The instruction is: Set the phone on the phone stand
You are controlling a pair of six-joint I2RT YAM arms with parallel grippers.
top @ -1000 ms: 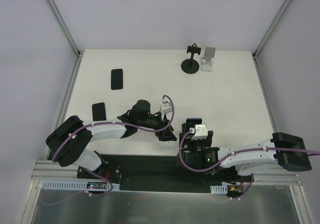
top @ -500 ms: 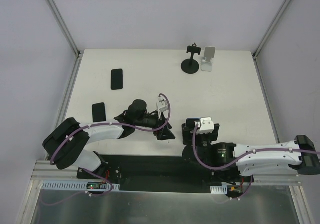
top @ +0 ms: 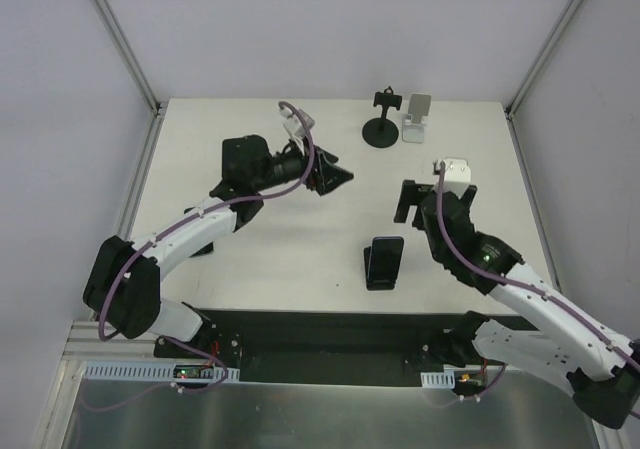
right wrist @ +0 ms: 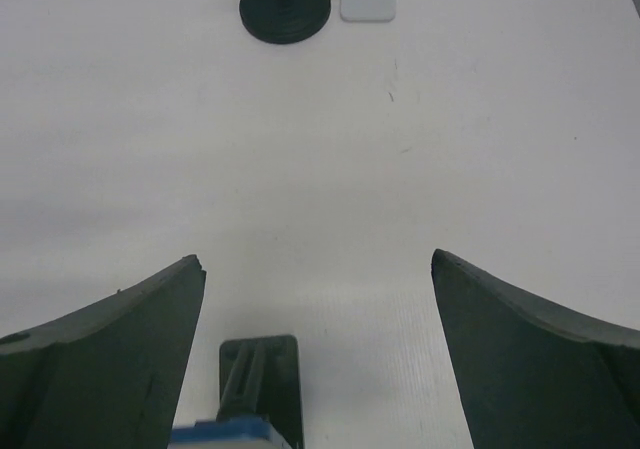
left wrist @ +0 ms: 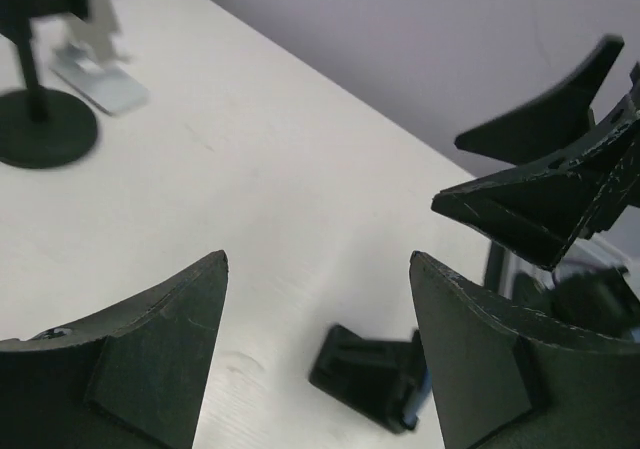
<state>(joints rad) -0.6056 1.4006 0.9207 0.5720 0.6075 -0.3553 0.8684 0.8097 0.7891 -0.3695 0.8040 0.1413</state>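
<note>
— Whereabouts of the phone (top: 386, 257)?
— Propped on the small black phone stand (right wrist: 259, 369), near the front middle of the white table (top: 280, 259), dark face turned toward the arm bases. Blue along the top edge, seen from the right wrist.
— Gripped by anything?
— No, free of both arms. As for the left gripper (left wrist: 318, 261): spread apart, nothing between, hovering over the far left-centre of the table, pointing right. As for the right gripper (right wrist: 318, 259): spread very wide, equally bare, raised above the table, up and right of the phone in the overhead view.
— And the surface itself?
— Matte white, faintly grained, with a couple of tiny dark specks (right wrist: 392, 95) in the right wrist view. Bounded at the near edge by a black base plate (top: 300, 334) under the arms, then a slotted rail (top: 130, 371).
— Anything else standing there?
— At the far edge, right of centre: a black round-based stand (top: 380, 132) and, just beside, a white stand (top: 416, 121). Both well apart from the phone.
— The room?
— Plain pale lilac-grey walls (top: 330, 29) behind and at both sides; aluminium posts (top: 120, 39) slanting up from the far table corners. Soft, even light, faint shadows under the arms.
</note>
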